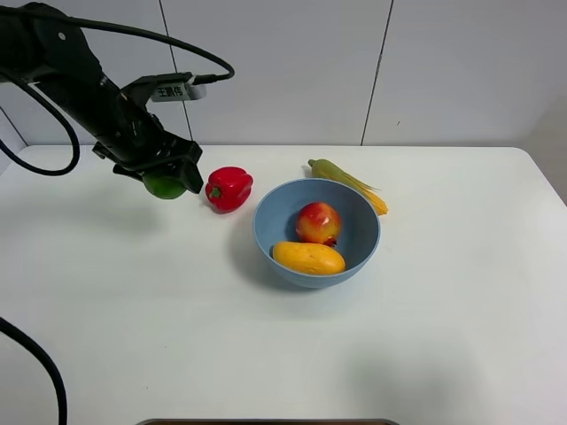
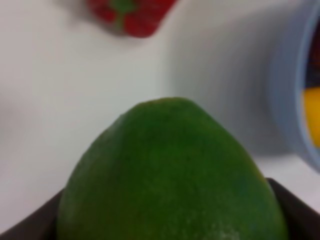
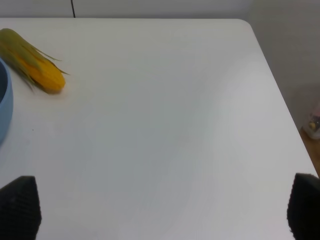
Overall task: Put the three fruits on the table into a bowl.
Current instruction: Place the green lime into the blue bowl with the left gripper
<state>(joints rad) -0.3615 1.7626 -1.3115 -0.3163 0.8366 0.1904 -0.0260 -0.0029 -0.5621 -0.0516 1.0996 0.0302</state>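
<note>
high: looks down on table (image 1: 133,336) | left wrist: close, blurry, perhaps downward | both wrists share bowl (image 3: 4,100)

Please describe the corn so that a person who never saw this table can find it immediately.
Find the light-blue bowl near the middle of the white table. The corn lies just behind the bowl's far right rim. It is the only long thin item, with green husk at one end and yellow at the other.

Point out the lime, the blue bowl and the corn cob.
lime (image 1: 163,186), exterior high view, its green underside below the left gripper.
blue bowl (image 1: 361,220), exterior high view, bare inner wall.
corn cob (image 3: 44,76), right wrist view, its yellow end.
</note>
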